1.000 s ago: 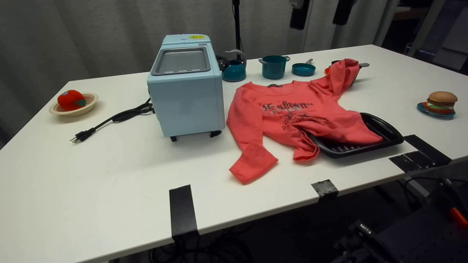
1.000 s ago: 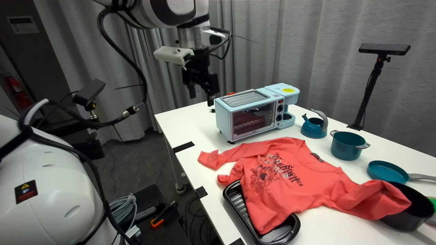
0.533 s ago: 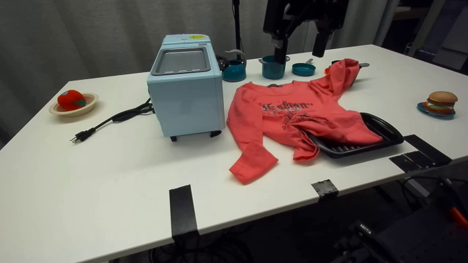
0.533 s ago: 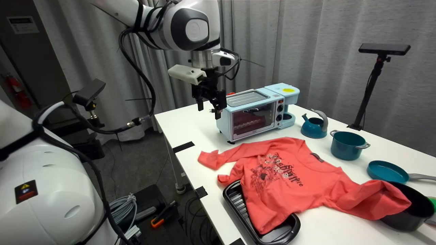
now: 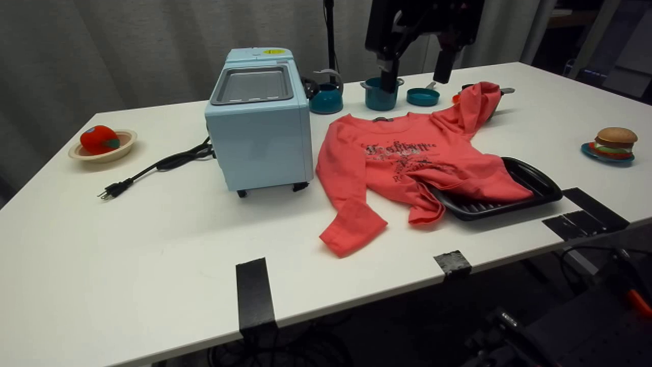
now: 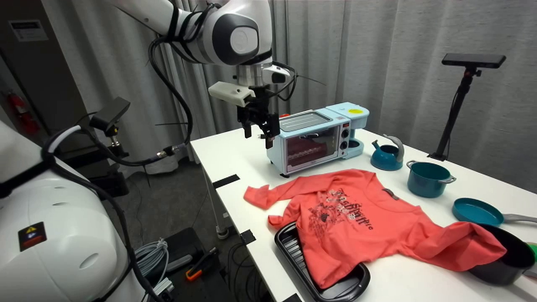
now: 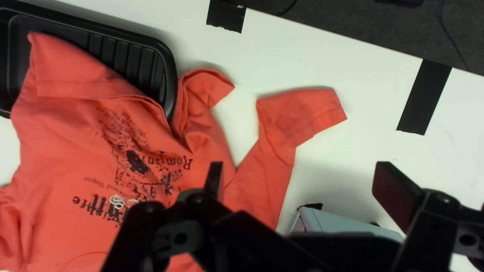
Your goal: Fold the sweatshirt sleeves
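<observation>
Black gripper (image 5: 416, 77) now lower, almost paused; jaws apart, nothing held. Coral-red fabric sweatshirt (image 6: 356, 222) unmoved on white table (image 5: 178, 244), partly over black ridged tray (image 6: 289, 243). Tube-like sleeves (image 5: 344, 178) not folded yet; grasp probably next.

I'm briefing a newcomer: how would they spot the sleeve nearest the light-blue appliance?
On the white table, find the light-blue appliance. Beside it lies a coral-red sweatshirt. The wanted sleeve lies nearest the appliance, its end bent sideways; the other sleeve reaches a black pot.
</observation>
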Motion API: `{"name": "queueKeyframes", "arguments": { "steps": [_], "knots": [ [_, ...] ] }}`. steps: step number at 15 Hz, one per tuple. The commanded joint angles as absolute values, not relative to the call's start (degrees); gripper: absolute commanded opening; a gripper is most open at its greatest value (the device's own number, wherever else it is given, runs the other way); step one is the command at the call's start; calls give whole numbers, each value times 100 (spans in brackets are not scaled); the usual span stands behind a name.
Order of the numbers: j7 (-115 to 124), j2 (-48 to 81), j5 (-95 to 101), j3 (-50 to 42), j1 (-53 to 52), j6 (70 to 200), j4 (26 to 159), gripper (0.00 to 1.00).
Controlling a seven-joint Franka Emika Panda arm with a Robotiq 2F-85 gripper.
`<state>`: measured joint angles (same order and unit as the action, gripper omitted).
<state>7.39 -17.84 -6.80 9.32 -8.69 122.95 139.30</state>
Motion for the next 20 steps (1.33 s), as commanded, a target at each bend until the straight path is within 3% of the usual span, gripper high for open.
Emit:
{"name": "queueKeyframes", "arguments": {
  "steps": [1,20],
  "knots": [
    [919,-1405,-547,967,-787,12932,13966,100],
    [1066,1742,-522,1201,-1378,15656,13776,100]
  ]
}}
